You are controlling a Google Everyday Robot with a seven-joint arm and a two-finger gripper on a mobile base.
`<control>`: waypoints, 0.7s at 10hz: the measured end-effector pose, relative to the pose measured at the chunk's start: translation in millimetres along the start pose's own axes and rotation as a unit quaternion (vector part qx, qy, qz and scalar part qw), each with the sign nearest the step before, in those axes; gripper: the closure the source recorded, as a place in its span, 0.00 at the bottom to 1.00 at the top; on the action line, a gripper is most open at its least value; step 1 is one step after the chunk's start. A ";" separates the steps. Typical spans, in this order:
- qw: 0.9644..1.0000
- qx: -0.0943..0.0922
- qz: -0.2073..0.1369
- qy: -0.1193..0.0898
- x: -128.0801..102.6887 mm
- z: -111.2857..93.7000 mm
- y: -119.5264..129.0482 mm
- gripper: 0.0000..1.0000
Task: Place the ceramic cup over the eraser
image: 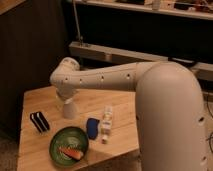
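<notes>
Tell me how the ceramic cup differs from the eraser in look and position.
Colour: the ceramic cup is plain white; the eraser is black with pale stripes. Shape: the cup is tall and tapered; the eraser is flat. Position: the cup is directly beneath the gripper; the eraser lies apart, nearer the table edge. Both are small.

We see the gripper point(67, 100) low over the small white tapered ceramic cup point(70, 111), mid-table. Bare wood runs between it and the flat black striped eraser point(39, 122) to the left. The round green plate point(64, 137), blue rounded block point(93, 127) and small white labelled bottle point(106, 122) crowd the front and right. The white arm point(110, 80) spans overhead behind.
</notes>
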 end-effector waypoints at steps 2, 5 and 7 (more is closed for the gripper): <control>1.000 -0.008 -0.001 -0.011 9.1 19.7 2.8 0.20; 0.999 0.011 0.016 -0.041 3.8 52.3 8.9 0.20; 0.998 0.024 0.022 -0.052 3.5 64.6 5.1 0.20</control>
